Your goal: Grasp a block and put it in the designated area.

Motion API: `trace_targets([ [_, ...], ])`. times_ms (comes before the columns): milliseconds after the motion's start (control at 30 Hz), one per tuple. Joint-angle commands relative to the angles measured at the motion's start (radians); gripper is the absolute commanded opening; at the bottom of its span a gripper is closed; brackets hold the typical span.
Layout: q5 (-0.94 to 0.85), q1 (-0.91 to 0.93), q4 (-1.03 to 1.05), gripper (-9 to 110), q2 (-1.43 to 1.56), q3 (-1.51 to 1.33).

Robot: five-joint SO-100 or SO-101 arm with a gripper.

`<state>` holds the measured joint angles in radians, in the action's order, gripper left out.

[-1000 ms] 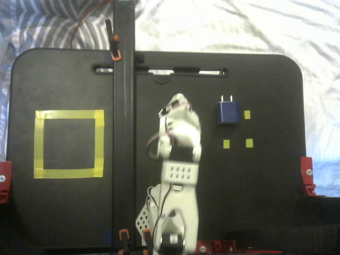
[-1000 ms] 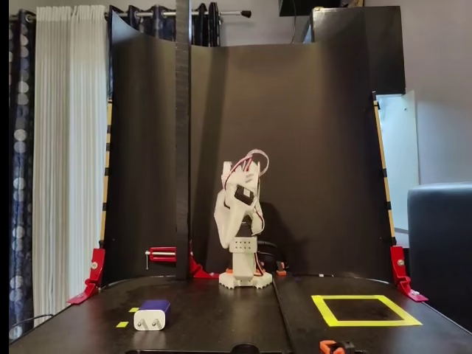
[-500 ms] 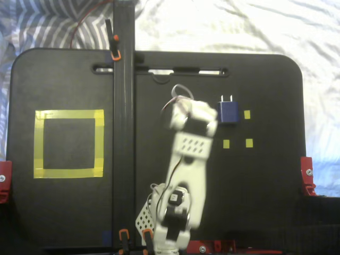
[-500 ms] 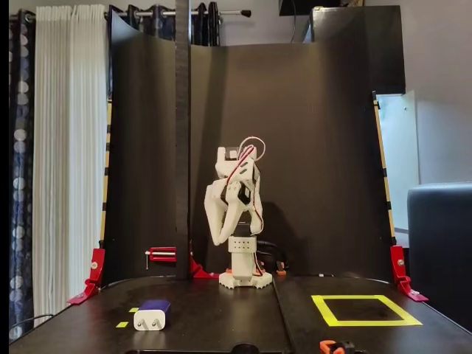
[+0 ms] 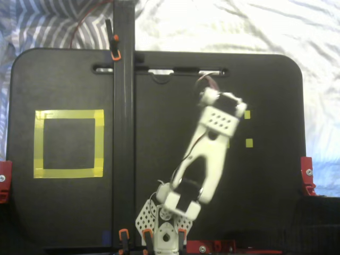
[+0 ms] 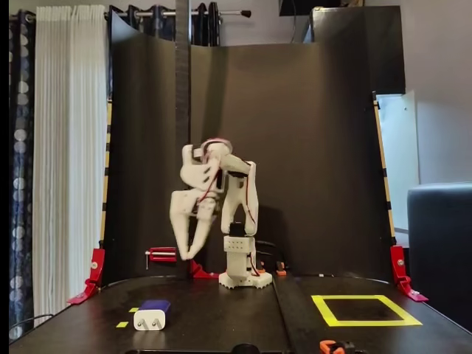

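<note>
The block point(image 6: 153, 313), dark blue with a white pronged end facing the camera, lies on the black board at front left in a fixed view from the front. From above it is hidden under the white arm point(image 5: 212, 139), which reaches up and to the right over that spot. My gripper point(image 6: 186, 254) points down, well above the board and behind and to the right of the block, holding nothing. Its blurred fingers are shut. The designated area point(image 5: 69, 114) is a yellow tape square at the board's left from above; in the front view the designated area point(image 6: 369, 322) lies at front right.
A black bar lies flat between the arm's base and the yellow square. Tiny yellow tape squares point(image 5: 249, 142) lie beside the arm's wrist. Red clamps point(image 5: 307, 175) grip the board's edges. Orange clips point(image 6: 332, 345) sit on its front edge.
The arm has swung from the board's middle towards the block and stretched out over it. The gripper has come lower and nearer the block, which has not moved.
</note>
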<state>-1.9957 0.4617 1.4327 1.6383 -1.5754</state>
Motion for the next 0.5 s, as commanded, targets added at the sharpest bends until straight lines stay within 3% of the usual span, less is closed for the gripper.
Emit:
trace_targets([
  [0,-0.048,0.048,-0.021,0,-0.028,0.055],
  [467,-0.149,0.173,-0.143,1,-0.252,0.172],
])
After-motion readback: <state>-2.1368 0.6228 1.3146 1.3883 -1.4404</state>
